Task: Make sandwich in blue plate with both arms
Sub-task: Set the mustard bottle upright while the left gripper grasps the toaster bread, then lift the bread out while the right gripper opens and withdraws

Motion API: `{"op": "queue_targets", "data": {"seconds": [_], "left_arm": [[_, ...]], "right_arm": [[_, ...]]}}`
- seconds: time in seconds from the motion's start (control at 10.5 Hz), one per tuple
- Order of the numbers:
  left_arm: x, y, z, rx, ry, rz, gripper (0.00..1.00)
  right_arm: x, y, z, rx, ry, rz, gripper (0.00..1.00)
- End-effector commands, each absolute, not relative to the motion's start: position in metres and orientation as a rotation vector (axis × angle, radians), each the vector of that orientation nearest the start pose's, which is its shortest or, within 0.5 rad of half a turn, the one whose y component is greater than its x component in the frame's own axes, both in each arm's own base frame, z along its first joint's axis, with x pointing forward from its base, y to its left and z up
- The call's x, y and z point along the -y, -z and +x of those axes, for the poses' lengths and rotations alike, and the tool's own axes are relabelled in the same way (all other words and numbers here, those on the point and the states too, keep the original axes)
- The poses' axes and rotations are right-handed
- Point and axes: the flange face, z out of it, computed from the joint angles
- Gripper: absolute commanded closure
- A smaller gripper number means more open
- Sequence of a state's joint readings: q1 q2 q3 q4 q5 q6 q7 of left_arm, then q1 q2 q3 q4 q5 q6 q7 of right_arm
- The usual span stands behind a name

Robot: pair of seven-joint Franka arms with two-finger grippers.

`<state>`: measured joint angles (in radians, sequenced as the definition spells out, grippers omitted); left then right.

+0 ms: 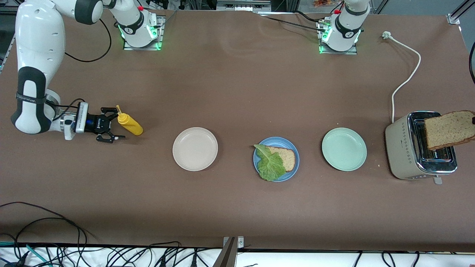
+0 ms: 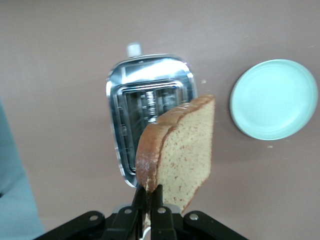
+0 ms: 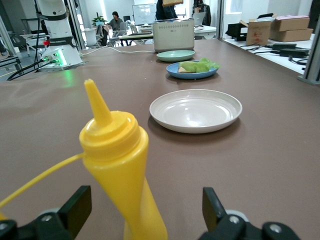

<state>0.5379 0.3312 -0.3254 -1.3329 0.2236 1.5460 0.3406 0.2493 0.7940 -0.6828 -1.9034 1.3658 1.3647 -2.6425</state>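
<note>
brown table (image 1: 237,92) (plates, toaster, bottle)

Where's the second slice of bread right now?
The bread slice is up in the air, pinched in the left gripper directly over the toaster, at the left arm's end of the table, beside the mint-green plate.

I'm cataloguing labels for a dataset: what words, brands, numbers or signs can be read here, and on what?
None can be read.
Black band on the right arm: lettering too small.
Black right gripper body: marking blurred.
Cream metal toaster: side marks too small.
</note>
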Motion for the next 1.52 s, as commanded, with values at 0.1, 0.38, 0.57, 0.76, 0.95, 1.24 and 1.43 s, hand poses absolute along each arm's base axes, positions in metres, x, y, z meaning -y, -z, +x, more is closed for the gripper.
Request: {"op": "queue_targets", "data": {"seconds": [0.1, 0.38, 0.57, 0.76, 0.95, 1.24, 1.43], "left_arm": [[-0.170, -0.549, 0.616, -0.198, -0.175, -3.255, 1.00], [-0.149, -0.523, 0.616, -0.151, -0.329, -3.439, 1.00], [-0.120, -0.503, 0.624, -0.168, -0.418, -3.463, 1.00], [-0.111, -0.471, 0.632, -0.157, -0.514, -3.574, 1.00], [-0.108, -0.463, 0.635, -0.080, -0.551, -3.592, 1.00], [-0.071, -0.450, 0.643, -0.068, -0.631, -3.594, 1.00], [-0.028, -0.420, 0.653, -0.087, -0.669, -3.648, 1.00]], "right_arm": [[0.156, -0.169, 0.536, 1.438, 0.869, -1.543, 0.00], [0.181, -0.224, 0.563, 1.454, 0.713, -1.617, 0.00], [0.193, -0.277, 0.583, 1.423, 0.547, -1.718, 0.00], [0.194, -0.320, 0.596, 1.365, 0.435, -1.811, 0.00], [0.177, -0.374, 0.614, 1.271, 0.289, -1.903, 0.00], [0.152, -0.436, 0.628, 1.149, 0.135, -2.034, 0.00], [0.131, -0.466, 0.630, 1.007, 0.014, -2.120, 0.00]]}}
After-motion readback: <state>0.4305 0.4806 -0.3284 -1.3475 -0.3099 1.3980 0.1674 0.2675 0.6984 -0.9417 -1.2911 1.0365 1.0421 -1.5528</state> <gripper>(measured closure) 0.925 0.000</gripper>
